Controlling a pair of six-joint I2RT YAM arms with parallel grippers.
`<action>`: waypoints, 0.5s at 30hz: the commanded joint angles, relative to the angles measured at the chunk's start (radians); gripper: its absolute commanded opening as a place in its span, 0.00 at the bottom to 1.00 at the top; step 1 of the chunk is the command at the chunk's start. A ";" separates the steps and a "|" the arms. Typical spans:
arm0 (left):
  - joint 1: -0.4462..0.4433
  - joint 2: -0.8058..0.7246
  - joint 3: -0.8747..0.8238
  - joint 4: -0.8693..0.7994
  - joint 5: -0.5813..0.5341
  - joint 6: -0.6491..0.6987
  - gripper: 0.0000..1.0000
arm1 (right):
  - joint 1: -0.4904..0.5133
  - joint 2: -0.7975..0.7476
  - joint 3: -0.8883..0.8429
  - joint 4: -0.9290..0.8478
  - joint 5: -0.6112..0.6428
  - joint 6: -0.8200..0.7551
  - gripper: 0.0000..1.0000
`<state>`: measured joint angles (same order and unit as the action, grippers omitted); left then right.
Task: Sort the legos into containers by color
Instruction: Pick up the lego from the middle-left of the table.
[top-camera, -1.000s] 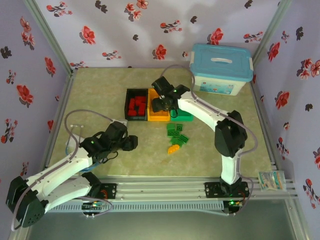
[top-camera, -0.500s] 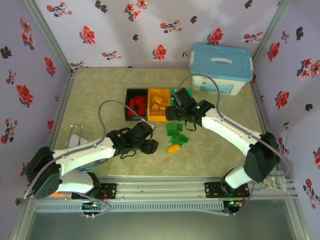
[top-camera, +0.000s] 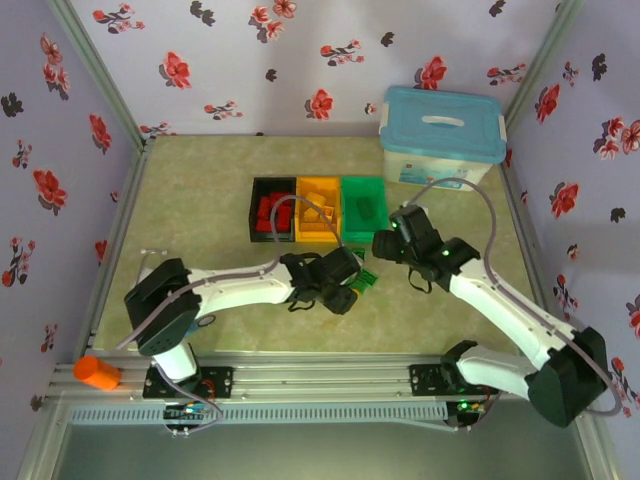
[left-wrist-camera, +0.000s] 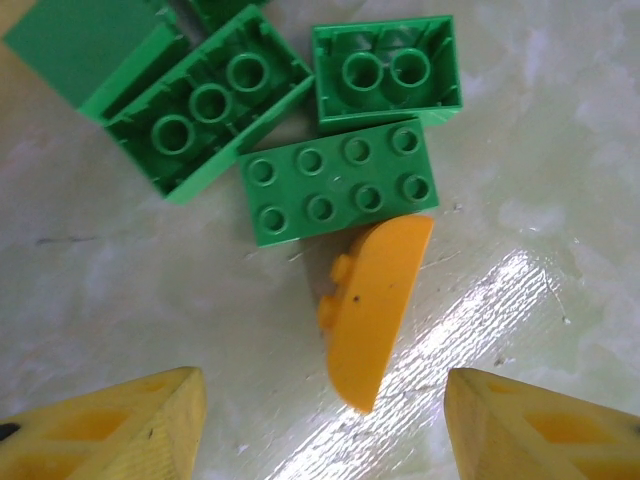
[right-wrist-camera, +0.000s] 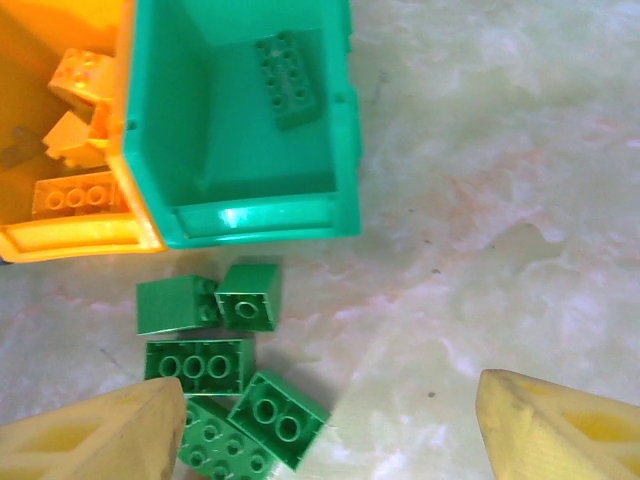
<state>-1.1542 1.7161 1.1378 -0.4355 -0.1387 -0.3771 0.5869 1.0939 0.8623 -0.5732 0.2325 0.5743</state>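
1. Nearest us, on the rail at the front-left corner, an orange cylinder (top-camera: 97, 372) lies on its side.
2. Further in, the left gripper (top-camera: 345, 292) hangs low over the middle of the table (top-camera: 200, 190). In its wrist view we see its yellow fingers (left-wrist-camera: 110, 425) spread wide apart, released, with nothing clasped between them.
3. Just ahead of those fingers a yellow-orange sloped lego (left-wrist-camera: 375, 300) lies on the table. Its far end touches a green eight-stud lego (left-wrist-camera: 340, 195) that sits studs up.
4. Beyond that we find a short green lego (left-wrist-camera: 385, 75) and a longer green lego (left-wrist-camera: 210, 115), both hollow side up and close beside each other.
5. To the right of this loose cluster the right gripper (top-camera: 383, 247) hovers near the green bin (top-camera: 362, 181). Its wrist view shows the jaws standing wide, let go, holding nothing.
6. In that same view the loose green pieces lie on the table just short of the green bin's near wall, apart from it. A single green brick (right-wrist-camera: 288, 78) rests inside the bin toward its far end.
7. The three bins stand side by side in a row. The black bin (top-camera: 253, 212) on the left holds red legos (top-camera: 272, 208), the yellow-orange bin (top-camera: 318, 240) in the middle holds yellow-orange legos (right-wrist-camera: 75, 195), and the green bin is on the right.
8. Farthest from us, at the back right, stands a white box (top-camera: 440, 165) with its light blue lid (top-camera: 440, 120) on.
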 joint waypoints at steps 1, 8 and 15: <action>-0.016 0.057 0.064 -0.040 0.001 0.045 0.63 | -0.033 -0.085 -0.061 -0.002 0.030 0.049 0.78; -0.027 0.142 0.111 -0.048 0.003 0.050 0.59 | -0.061 -0.181 -0.136 -0.013 0.006 0.070 0.79; -0.028 0.182 0.114 -0.048 0.003 0.043 0.51 | -0.062 -0.189 -0.159 0.002 -0.009 0.081 0.79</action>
<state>-1.1736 1.8805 1.2316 -0.4576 -0.1383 -0.3511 0.5316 0.9176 0.7212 -0.5728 0.2306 0.6327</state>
